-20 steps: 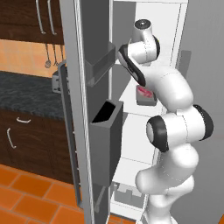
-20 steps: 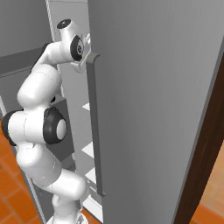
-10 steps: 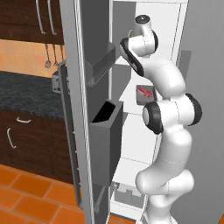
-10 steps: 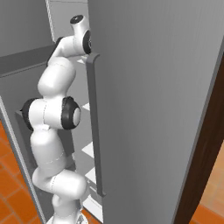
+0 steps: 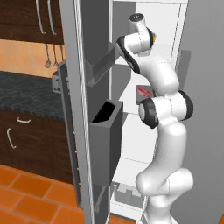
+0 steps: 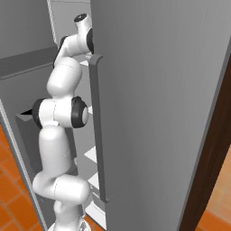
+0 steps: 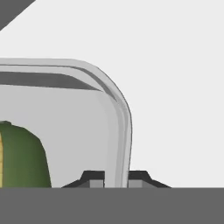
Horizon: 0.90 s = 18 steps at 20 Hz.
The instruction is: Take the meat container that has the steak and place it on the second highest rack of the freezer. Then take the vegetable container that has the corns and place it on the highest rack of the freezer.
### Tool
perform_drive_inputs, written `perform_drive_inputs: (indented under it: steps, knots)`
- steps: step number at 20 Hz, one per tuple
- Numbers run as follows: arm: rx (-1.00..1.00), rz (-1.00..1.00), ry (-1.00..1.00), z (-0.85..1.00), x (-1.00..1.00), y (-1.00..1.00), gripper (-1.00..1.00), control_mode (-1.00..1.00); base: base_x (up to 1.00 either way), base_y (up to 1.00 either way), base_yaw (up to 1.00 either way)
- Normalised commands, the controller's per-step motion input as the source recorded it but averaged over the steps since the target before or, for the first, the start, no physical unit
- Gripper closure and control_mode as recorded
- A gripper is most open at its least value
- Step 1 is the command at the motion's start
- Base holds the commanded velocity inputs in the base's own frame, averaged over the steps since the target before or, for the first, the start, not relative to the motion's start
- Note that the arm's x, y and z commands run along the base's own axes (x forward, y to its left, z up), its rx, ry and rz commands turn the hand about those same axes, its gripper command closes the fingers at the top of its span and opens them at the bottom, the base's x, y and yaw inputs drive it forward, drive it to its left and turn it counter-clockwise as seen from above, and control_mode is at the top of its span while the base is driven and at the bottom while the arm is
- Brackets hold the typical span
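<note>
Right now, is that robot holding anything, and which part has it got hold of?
Yes: the tool pinches the vegetable container by its rim, one fingertip on each side of the wall, near a rounded corner.

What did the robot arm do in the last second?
The arm stretched upward and its elbow rose, lifting the tool toward the top of the freezer. The tool grips the rim of the vegetable container with the corns. The meat container stayed on its rack.
</note>
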Motion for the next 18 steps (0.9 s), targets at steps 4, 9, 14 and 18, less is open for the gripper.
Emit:
perform_drive_inputs:
  steps: [4,9,14,18]
  knots:
    - [0.0,0.0,-0.02,0.0,0.0,0.0,1.0,-1.0,0.0,0.0,0.0]
    - [0.0,0.0,0.0,0.0,0.0,0.0,-1.0,-1.0,0.0,0.0,0.0]
    - [0.0,0.0,0.0,0.0,0.0,0.0,-1.0,-1.0,0.0,0.0,0.0]
    - [0.0,0.0,-0.09,0.01,-0.43,0.04,-1.0,-1.0,0.0,0.0,0.0]
